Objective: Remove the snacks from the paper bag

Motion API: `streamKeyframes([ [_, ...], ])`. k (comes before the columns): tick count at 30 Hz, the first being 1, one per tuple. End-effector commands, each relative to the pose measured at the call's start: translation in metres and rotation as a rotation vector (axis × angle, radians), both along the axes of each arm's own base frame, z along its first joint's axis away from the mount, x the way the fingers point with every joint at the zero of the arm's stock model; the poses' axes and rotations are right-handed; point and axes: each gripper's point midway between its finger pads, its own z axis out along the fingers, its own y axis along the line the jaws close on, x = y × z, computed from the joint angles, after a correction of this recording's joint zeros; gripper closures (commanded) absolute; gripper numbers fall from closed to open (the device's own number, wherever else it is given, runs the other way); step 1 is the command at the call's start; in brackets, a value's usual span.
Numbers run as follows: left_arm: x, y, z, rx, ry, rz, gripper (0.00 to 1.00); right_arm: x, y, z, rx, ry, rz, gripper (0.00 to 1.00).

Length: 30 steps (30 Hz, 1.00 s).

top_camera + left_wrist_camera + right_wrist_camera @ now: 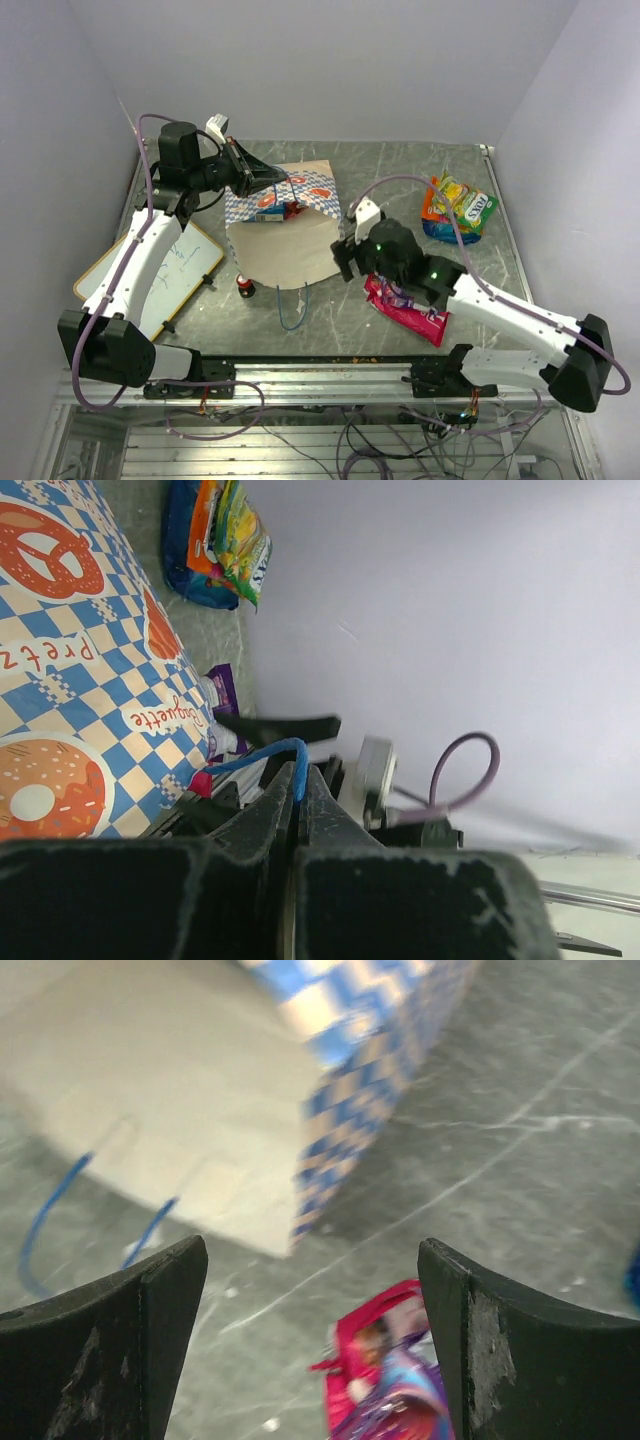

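Observation:
The cream paper bag [285,250] lies in the middle of the table, its checkered band at the far end. My left gripper [272,181] is shut on the bag's blue cord handle [291,762] and holds that end up. Blue and red packets [272,210] show at the bag's mouth. My right gripper [348,258] is open and empty by the bag's right edge. It hovers above a pink packet [408,308], which also shows in the right wrist view [390,1385] between the jaws of the gripper [312,1260]. A pile of green, orange and blue snacks [458,208] lies at the back right.
A wood-framed whiteboard [150,272] lies at the left under my left arm. A small red-and-white capped bottle [245,288] stands at the bag's near left corner. The bag's other blue handle [292,306] trails toward the front edge. Walls close in on left, back and right.

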Motion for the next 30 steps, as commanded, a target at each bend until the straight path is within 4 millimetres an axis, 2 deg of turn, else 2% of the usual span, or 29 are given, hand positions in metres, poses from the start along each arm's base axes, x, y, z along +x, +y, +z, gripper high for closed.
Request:
streamKeyframes([
  [1, -0.006, -0.001, 0.013, -0.006, -0.05, -0.014, 0.93, -0.053, 0.033, 0.021, 0.137, 0.024, 0.101, 0.14],
  [5, -0.004, -0.002, 0.019, -0.006, -0.061, -0.012, 0.93, -0.101, 0.068, 0.014, 0.13, -0.024, 0.271, 0.14],
  [8, -0.003, -0.002, 0.022, 0.0, -0.067, -0.015, 0.93, -0.121, 0.096, 0.007, 0.056, -0.127, 0.426, 0.15],
  [10, -0.005, -0.002, 0.023, 0.003, -0.068, -0.019, 0.93, -0.123, 0.116, 0.003, -0.039, -0.233, 0.516, 0.15],
  [12, -0.006, -0.001, 0.024, 0.003, -0.064, -0.02, 0.93, -0.105, 0.132, -0.01, -0.148, -0.319, 0.501, 0.15],
  [14, -0.008, -0.001, 0.025, 0.002, -0.064, -0.022, 0.93, -0.089, 0.148, -0.014, -0.222, -0.414, 0.496, 0.17],
  [16, -0.01, -0.001, 0.026, 0.004, -0.063, -0.021, 0.93, -0.077, 0.165, -0.018, -0.294, -0.517, 0.555, 0.24],
  [19, -0.013, 0.0, 0.026, 0.008, -0.058, -0.021, 0.93, -0.049, 0.182, -0.012, -0.275, -0.641, 0.563, 0.31],
  [23, -0.017, 0.001, 0.027, 0.011, -0.055, -0.023, 0.93, -0.001, 0.196, -0.009, -0.243, -0.683, 0.545, 0.35],
  [30, -0.016, -0.002, 0.027, 0.0, -0.022, -0.045, 0.93, 0.061, 0.208, -0.049, -0.355, -0.786, 0.536, 0.29],
])
